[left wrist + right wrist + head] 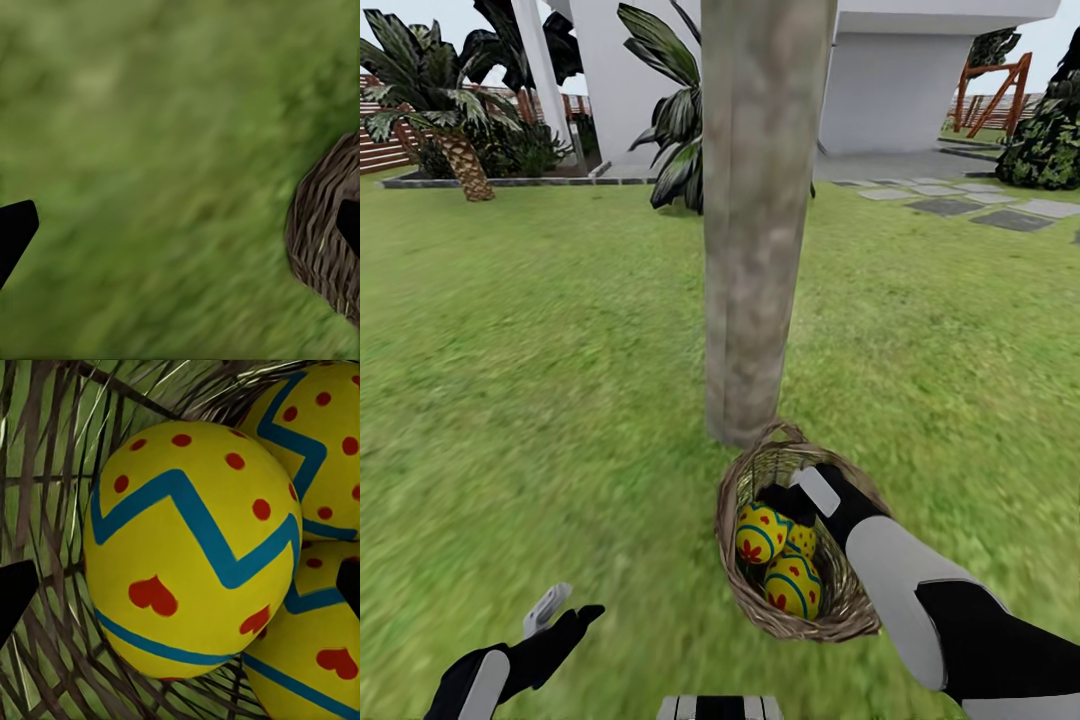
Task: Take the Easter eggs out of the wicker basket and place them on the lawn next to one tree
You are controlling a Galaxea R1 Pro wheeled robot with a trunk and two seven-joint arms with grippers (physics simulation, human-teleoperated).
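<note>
The wicker basket [848, 600] stands on the lawn [540, 380] right at the foot of the tree [760, 220], whose thick pale trunk rises just behind it. Three Easter eggs lie inside: one at the left [760, 532], one at the front [793, 586], one partly hidden behind [803, 540]. My right gripper [788, 498] reaches down into the basket. In the right wrist view it [180, 589] is open, its fingertips [15, 596] spread either side of the nearest egg [191, 547] against the basket weave [45, 472]. My left gripper [565, 610] hovers open and empty over grass.
Palm-like plants [440, 110] and a white building [900, 90] stand at the lawn's far edge, with grey paving stones [980, 205] at the far right. In the left wrist view the basket's outer wall [319, 232] shows beside grass.
</note>
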